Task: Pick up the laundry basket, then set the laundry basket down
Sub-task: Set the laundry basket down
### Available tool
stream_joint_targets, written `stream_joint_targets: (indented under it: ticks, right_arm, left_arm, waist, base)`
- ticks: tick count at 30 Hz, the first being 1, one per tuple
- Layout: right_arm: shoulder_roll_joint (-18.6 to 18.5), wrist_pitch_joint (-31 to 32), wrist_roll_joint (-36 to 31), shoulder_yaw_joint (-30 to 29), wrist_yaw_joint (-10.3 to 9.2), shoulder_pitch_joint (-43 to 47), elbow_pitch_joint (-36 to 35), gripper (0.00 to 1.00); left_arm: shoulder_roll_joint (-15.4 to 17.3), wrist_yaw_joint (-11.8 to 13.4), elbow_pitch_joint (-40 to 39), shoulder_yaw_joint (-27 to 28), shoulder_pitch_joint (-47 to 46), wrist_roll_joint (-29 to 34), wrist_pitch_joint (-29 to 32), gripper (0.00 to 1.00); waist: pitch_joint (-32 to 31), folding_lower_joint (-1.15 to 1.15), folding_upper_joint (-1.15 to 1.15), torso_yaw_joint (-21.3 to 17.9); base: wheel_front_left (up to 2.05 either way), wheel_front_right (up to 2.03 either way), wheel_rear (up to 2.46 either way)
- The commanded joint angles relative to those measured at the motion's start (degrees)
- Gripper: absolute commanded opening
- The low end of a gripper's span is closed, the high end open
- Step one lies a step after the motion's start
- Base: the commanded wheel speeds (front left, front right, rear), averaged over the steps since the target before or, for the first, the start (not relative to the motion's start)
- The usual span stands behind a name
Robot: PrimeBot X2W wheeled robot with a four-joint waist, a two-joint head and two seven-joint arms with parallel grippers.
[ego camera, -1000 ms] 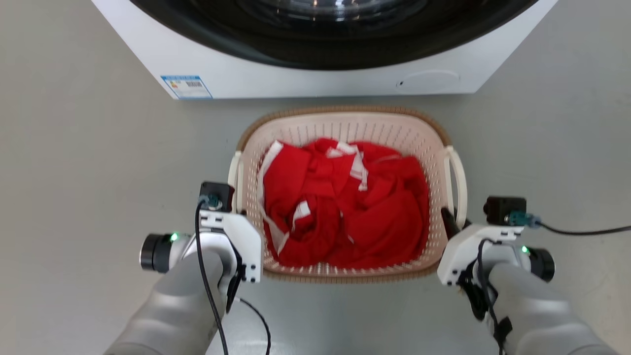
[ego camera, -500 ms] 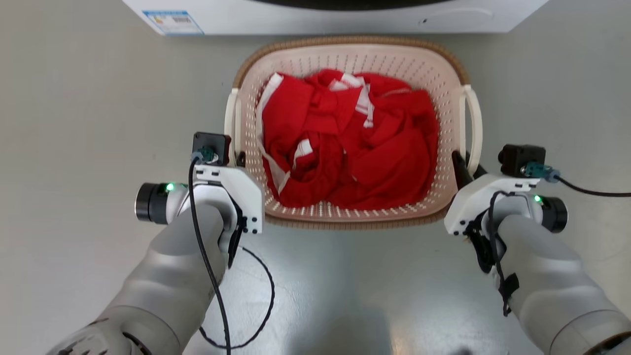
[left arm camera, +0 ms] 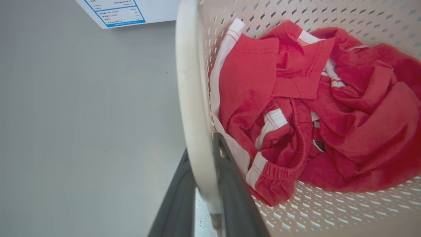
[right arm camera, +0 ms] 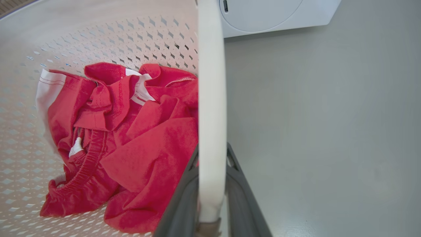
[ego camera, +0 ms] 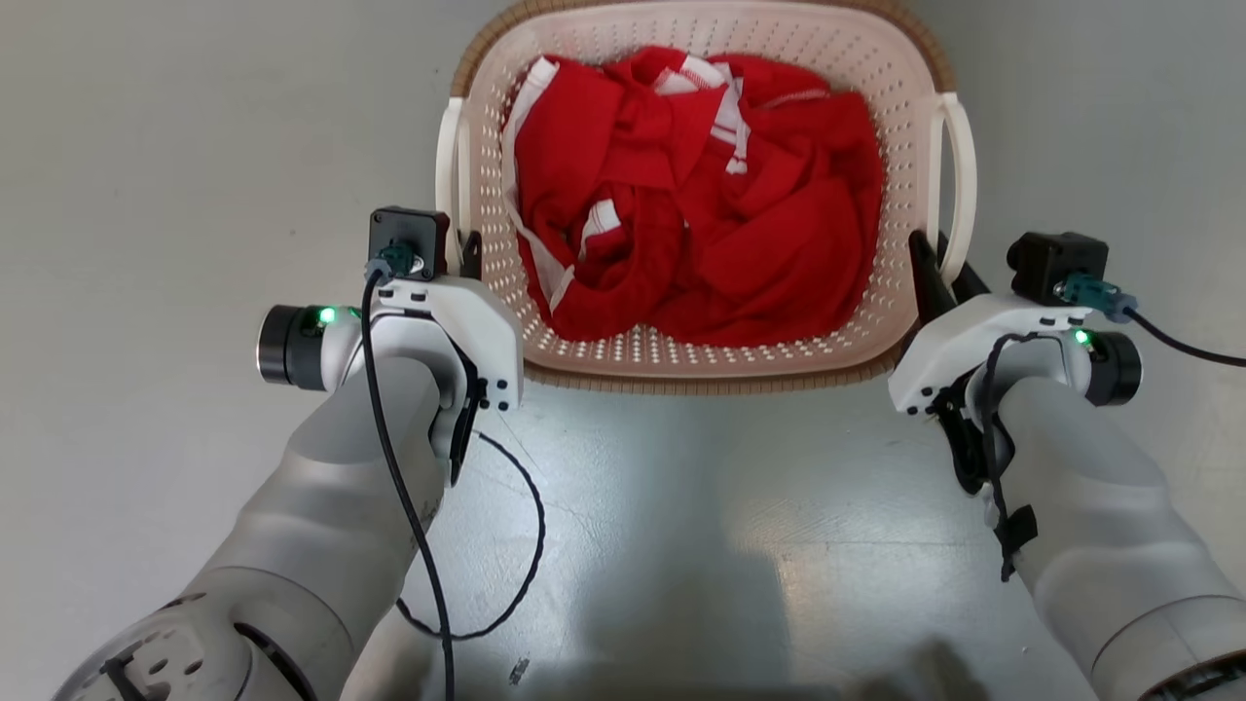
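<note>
Head view: laundry basket fills twelve o'clock, with red clothes heaped inside and grey floor all around. My left claw is at the basket's nine o'clock and my right claw at its three o'clock, each at a side handle. Compared with a second ago, the basket stands higher in frame and looks larger. The whole picture has shifted, so the camera has moved. I judge the lowering is under way, with both grips unchanged.

Left wrist view: two dark fingers are clamped on the white left handle. A blue-bordered label shows at eleven o'clock.

Right wrist view: the fingers are closed on the right handle. The washer sits at one o'clock. Setting the basket down is not yet finished.
</note>
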Motion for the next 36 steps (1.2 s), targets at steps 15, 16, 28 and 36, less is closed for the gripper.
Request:
stream_joint_targets:
  ticks: [15,16,28,36]
  right_arm:
    - [-1.2,-1.3,-6.4,-5.6,-0.14,3.9,-5.8,0.0]
    - [-1.2,-1.3,-6.5,-5.6,-0.14,4.0,-5.9,0.0]
    - [-1.2,-1.3,-7.2,-5.7,-0.14,4.4,-6.3,0.0]
    - [-1.2,-1.3,-7.1,-5.7,-0.14,4.0,-6.4,0.0]
  left_arm:
    - [3.6,2.2,0.9,0.0,-3.8,0.4,-2.9,0.0]
    - [3.6,2.2,0.9,-0.1,-3.9,0.4,-3.0,0.0]
    - [3.6,2.6,1.0,-0.8,-4.7,0.0,-3.2,0.0]
    - [3.6,2.8,1.0,-0.6,-5.2,-0.5,-3.4,0.0]
  waist:
    - [4.4,0.0,0.0,0.4]
    - [4.6,0.0,0.0,0.4]
    - [6.6,0.0,0.0,0.7]
    - [7.5,0.0,0.0,0.7]
  base:
    - [0.0,0.0,0.0]
    - [0.0,0.0,0.0]
    - [0.0,0.0,0.0]
    - [0.0,0.0,0.0]
